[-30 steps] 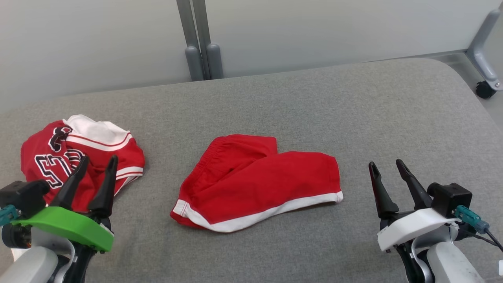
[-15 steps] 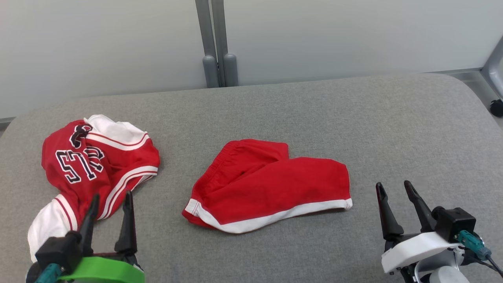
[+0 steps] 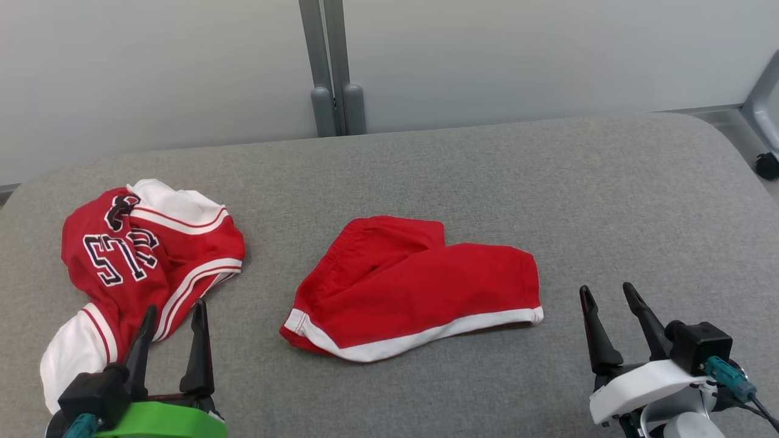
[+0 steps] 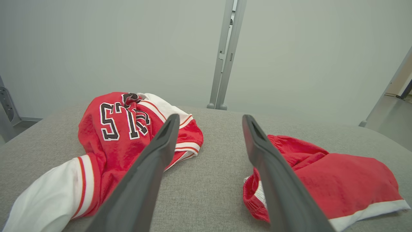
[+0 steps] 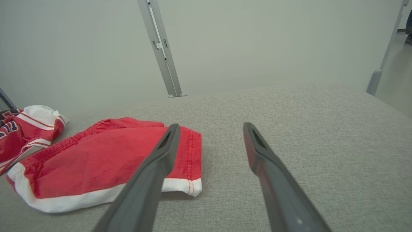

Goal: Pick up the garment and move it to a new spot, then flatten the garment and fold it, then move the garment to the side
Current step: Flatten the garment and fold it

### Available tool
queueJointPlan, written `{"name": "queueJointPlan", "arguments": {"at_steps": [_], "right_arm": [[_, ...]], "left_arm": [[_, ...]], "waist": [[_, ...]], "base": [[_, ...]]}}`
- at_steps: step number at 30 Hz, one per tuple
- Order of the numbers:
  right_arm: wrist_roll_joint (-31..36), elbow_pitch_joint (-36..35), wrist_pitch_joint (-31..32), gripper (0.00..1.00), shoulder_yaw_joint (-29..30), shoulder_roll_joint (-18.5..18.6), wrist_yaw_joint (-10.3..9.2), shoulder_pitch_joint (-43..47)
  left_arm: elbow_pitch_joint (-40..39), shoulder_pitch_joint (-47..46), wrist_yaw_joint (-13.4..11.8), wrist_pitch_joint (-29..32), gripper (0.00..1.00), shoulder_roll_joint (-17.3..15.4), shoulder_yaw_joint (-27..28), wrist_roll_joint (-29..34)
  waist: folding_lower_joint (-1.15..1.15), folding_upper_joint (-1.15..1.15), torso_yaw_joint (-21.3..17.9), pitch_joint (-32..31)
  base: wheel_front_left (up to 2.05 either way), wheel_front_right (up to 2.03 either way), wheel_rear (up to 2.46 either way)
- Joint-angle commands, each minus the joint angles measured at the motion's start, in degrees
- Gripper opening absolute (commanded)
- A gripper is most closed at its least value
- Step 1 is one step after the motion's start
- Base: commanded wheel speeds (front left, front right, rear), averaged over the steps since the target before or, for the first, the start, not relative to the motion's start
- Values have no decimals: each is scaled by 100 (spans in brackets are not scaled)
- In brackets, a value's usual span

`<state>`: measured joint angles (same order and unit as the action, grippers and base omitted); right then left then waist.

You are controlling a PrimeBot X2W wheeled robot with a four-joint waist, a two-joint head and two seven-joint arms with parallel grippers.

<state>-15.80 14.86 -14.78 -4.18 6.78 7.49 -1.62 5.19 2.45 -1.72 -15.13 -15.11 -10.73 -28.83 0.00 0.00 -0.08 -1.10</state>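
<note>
We held our left gripper (image 3: 175, 306) with its fingers spread and empty. The jersey (image 3: 146, 255) lay crumpled just ahead and left of its tips. One white sleeve (image 3: 70, 359) lay beside the left finger, and the long axis ran forward, away from the hand. The shorts (image 3: 420, 286) lay farther right. Our right gripper (image 3: 606, 288), likewise spread and empty, stood well apart from the jersey. We judged the left arm nearer for the pick-up.

Red garment (image 3: 146, 261) with white sleeves, striped trim, black white-outlined lettering, red white-hemmed shorts (image 3: 414, 289), grey surface (image 3: 608, 213)
</note>
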Motion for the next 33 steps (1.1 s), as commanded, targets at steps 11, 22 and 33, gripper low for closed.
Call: {"name": "queueJointPlan", "arguments": {"at_steps": [11, 22, 33], "right_arm": [[-112, 348, 872, 100, -347, 161, -1, -316], [-607, 1241, 1832, 100, -941, 181, -1, -1212], [-883, 1930, 1635, 100, -1400, 150, -1, -1784]], "left_arm": [[573, -357, 535, 813, 100, -20, -473, 118], [817, -1261, 862, 2383, 100, -378, -1133, -210], [1228, -1985, 924, 3115, 100, -736, -1867, -870]], "waist": [[0, 0, -57, 200], [0, 0, -144, 669], [0, 0, -195, 961]], "base": [[0, 0, 0], [0, 0, 0], [0, 0, 0]]}}
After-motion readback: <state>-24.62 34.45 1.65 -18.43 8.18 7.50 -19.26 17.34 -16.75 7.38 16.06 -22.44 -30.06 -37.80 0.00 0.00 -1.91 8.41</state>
